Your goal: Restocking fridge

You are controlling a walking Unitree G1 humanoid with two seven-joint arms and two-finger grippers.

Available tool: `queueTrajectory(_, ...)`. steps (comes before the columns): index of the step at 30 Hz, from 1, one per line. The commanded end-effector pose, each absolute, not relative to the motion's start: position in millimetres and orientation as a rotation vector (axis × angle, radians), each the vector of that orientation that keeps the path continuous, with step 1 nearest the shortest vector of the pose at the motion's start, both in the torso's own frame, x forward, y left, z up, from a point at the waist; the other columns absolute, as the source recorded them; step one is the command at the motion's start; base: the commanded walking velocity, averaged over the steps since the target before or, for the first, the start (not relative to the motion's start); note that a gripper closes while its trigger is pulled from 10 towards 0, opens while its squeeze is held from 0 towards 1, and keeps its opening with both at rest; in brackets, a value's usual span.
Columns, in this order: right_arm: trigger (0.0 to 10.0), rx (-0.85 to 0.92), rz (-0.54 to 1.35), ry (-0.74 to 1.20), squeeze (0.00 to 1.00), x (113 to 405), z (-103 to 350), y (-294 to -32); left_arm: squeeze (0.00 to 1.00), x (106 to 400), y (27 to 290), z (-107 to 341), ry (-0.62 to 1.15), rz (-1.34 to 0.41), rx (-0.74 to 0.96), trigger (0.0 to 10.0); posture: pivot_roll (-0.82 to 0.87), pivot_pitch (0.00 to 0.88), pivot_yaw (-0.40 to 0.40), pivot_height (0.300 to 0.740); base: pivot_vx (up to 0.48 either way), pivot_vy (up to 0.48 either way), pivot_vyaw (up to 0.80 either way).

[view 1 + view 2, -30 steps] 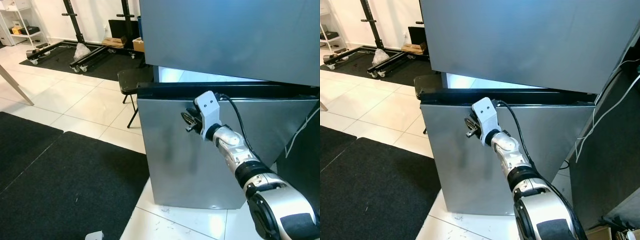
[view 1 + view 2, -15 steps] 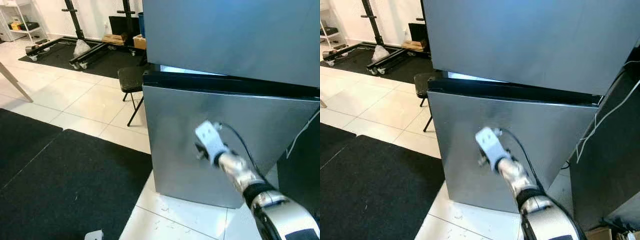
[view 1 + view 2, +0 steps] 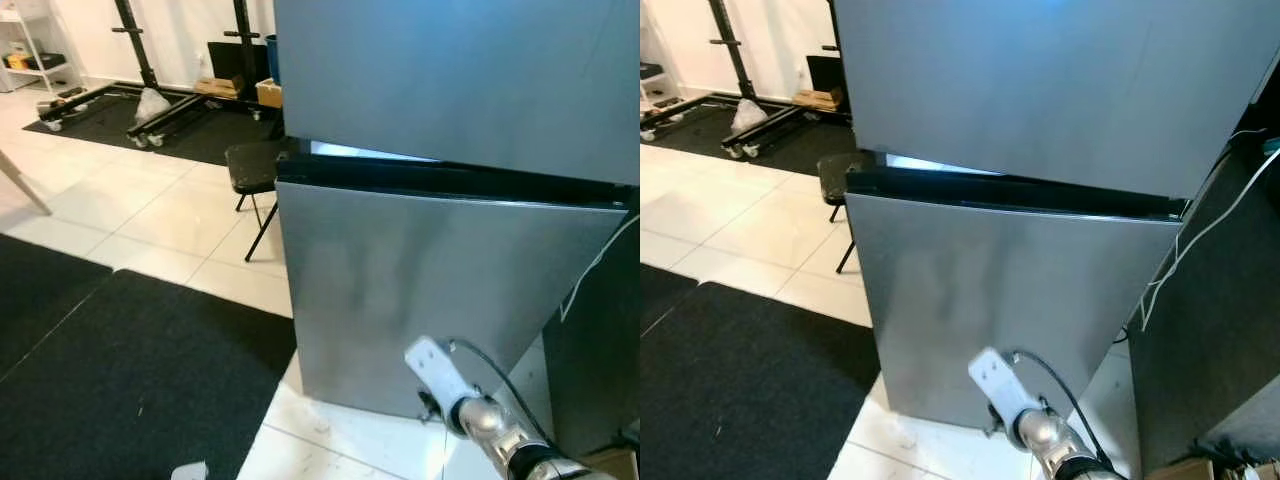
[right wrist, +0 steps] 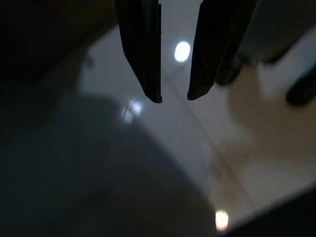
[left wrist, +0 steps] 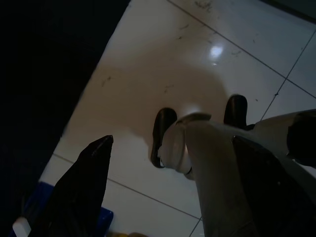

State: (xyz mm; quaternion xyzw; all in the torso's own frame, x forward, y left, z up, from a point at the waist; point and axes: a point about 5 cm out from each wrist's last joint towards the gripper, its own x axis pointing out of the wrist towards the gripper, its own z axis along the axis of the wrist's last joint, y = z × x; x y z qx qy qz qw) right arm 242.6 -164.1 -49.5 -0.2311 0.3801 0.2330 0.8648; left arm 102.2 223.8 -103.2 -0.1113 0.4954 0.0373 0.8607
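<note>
The steel fridge has its upper door (image 3: 450,70) shut flat. Its lower door (image 3: 400,270) stands slightly ajar, with a thin lit gap (image 3: 345,152) along its top left. My right arm (image 3: 437,367) hangs low before the lower door's bottom edge, white wrist mount uppermost. In the right wrist view my right gripper (image 4: 174,98) is open by a narrow gap, nothing between its fingers (image 4: 145,54), above pale floor. My left gripper (image 5: 173,143) hangs idle and wide open over white tiles, with my own leg and feet behind it.
A black mat (image 3: 130,370) covers the floor to the left. A small black stool (image 3: 250,165) stands by the fridge's left side. Wheeled black racks (image 3: 150,90) stand at the back. A white cable (image 3: 1180,260) hangs beside a dark cabinet (image 3: 1210,330) on the right.
My right arm has dropped from the upper front of the lower door down toward the floor. The lit gap above that door looks narrower. The camera has shifted slightly.
</note>
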Motion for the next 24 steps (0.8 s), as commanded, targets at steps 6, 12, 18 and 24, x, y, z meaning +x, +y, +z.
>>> queueTrajectory(6,10.0,-0.492,0.474,0.875,0.0,224,-61,-176,0.0,101,223,-104,1.053,0.065,-0.228,10.0,-0.06,0.007,-0.026,0.74,0.327,0.0,0.0)
queueTrajectory(12,10.0,-0.389,0.45,0.805,0.0,235,-53,-175,0.0,101,224,-104,1.058,0.089,-0.221,10.0,-0.06,0.009,-0.026,0.74,0.304,0.0,0.0)
queueTrajectory(18,10.0,-0.116,0.457,0.615,0.0,262,-26,-170,0.0,100,225,-104,1.057,0.095,-0.219,10.0,-0.06,0.01,-0.024,0.74,0.0,0.0,0.0)
queueTrajectory(24,10.0,0.024,0.491,0.49,0.0,278,-6,-170,0.0,98,224,-105,1.065,0.086,-0.214,10.0,-0.06,0.011,-0.025,0.74,0.0,0.0,0.0)
